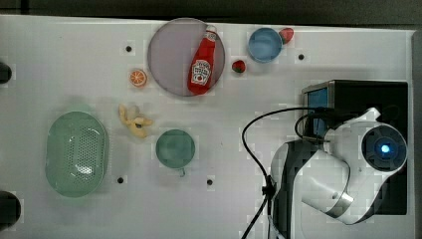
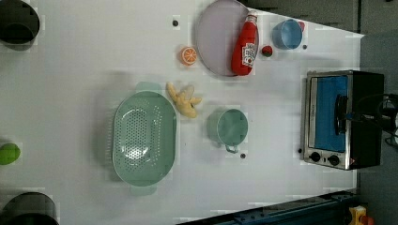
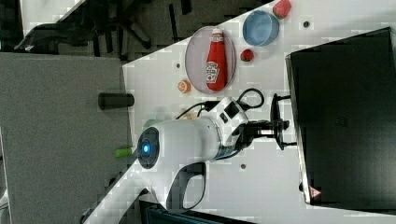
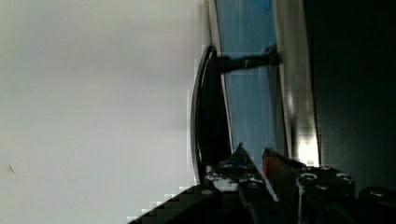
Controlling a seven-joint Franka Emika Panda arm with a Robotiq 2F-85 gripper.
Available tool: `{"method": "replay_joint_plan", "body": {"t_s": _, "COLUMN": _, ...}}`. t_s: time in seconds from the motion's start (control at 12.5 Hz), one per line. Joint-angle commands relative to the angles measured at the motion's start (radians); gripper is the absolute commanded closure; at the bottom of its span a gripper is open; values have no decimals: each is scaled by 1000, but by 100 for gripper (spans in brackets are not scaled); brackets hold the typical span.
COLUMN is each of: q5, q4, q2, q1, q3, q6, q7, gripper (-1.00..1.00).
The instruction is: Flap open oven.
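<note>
Boxy black-topped silver-framed toaster oven [image 2: 342, 119] faces the left view's left, long axis vertical there, blue glass door shut; fingers [image 4: 252, 161] narrowly parted beside its dark bar handle [image 4: 205, 112]

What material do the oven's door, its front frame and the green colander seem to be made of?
Oven door: probably glass, blue-tinted and glossy, since it looks see-through and reflects light in the wrist view.
Front frame: apparently brushed or polished metal, silver with bright highlights.
Green colander: likely matte plastic, given its pale uniform colour, its many small moulded holes and no sharp reflections.
</note>
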Motion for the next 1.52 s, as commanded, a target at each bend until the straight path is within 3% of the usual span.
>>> {"method": "replay_joint_plan", "body": {"t_s": 0.08, "q5": -1, "q4": -19, "q2": 17, "q1": 15, "q3": 5, "q6": 24, "q7": -50, "gripper": 65}}
{"method": "replay_joint_plan", "body": {"t_s": 0.32, "q5": -73, "q4": -35, "q2": 17, "q1": 47, "q3": 27, "q6": 24, "q7": 21, "gripper": 65}}
{"method": "replay_joint_plan", "body": {"t_s": 0.88, "q5": -426, "q4": -94, "q2": 34, "q1": 101, "q3": 138, "q6": 24, "q7": 467, "gripper": 65}}
{"method": "replay_joint_plan", "body": {"t_s": 1.52, "q5": -772, "q4": -80, "q2": 204, "q1": 154, "q3": 258, "q6": 2, "q7": 991, "gripper": 65}}
